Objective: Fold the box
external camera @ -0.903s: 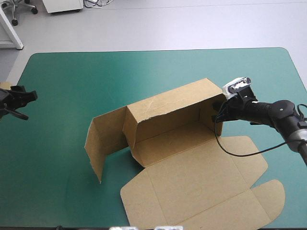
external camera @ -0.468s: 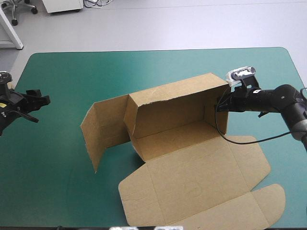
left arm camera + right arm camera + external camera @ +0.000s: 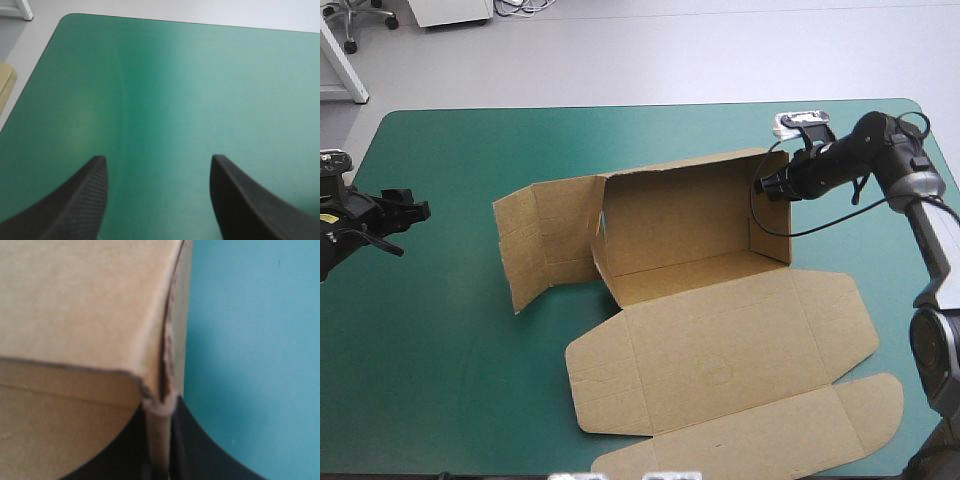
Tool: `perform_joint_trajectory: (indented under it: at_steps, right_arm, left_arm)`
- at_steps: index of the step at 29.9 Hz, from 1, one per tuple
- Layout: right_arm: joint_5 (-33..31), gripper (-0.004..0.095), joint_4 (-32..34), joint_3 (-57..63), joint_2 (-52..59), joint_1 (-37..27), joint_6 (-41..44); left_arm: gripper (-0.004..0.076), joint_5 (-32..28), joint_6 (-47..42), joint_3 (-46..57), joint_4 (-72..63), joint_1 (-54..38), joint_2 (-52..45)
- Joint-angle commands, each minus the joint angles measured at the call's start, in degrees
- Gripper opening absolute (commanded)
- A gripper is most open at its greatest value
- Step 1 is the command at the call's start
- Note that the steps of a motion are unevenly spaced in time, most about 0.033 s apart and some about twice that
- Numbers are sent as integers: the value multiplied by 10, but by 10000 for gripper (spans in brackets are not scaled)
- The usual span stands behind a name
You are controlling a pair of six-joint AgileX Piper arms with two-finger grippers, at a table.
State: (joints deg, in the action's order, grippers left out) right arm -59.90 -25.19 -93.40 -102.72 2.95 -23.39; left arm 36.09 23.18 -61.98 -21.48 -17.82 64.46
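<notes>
- Right gripper, upper right: fingers pinched on the box at its raised end wall (lid lying flat).
- Left gripper, far left: fingers apart over the teal-green surface.

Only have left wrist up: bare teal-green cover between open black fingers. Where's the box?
Observer: The brown cardboard box sits mid-table, well clear of the left gripper. Its back wall is raised and its lid sheet lies flat toward the near edge.
Operator: Right arm on it?
Observer: Yes. The right gripper is shut on the upper right corner of the raised walls. The right wrist view shows the board edge between its fingers.
Operator: Left end?
Observer: The left end flap stands upright but is swung outward, not tucked.
</notes>
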Motion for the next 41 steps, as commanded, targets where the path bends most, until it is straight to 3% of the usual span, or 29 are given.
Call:
perform_joint_trajectory:
  at_steps: [1,4,8,11,15,17,26,35,38,41]
  right_arm:
    - [-25,-13,25,-70,-20,22,40]
    - [-42,-12,62,-108,-51,39,62]
    - [-25,29,63,-137,-66,52,59]
    - [8,226,41,-143,-65,53,45]
    - [15,635,26,-148,-65,53,32]
    - [5,707,26,-148,-65,53,33]
    - [-61,606,24,-148,-64,53,38]
    - [-8,584,50,-116,-40,53,35]
    - [23,509,64,-61,22,52,8]
    - [95,489,57,32,118,51,-8]
  left_arm:
    - [437,-32,4,-16,-26,3,-11]
    - [437,-30,12,-16,-35,3,-11]
    - [437,-29,12,-16,-35,3,-11]
    - [437,-28,12,-16,-35,3,-11]
    - [437,-28,12,-16,-35,8,-9]
    - [437,-28,16,-16,-31,16,-5]
    - [436,-29,26,-16,-30,36,3]
    - [424,-26,26,-16,-30,36,3]
    - [419,-24,26,-16,-30,36,3]
    - [419,-24,26,-16,-30,36,3]
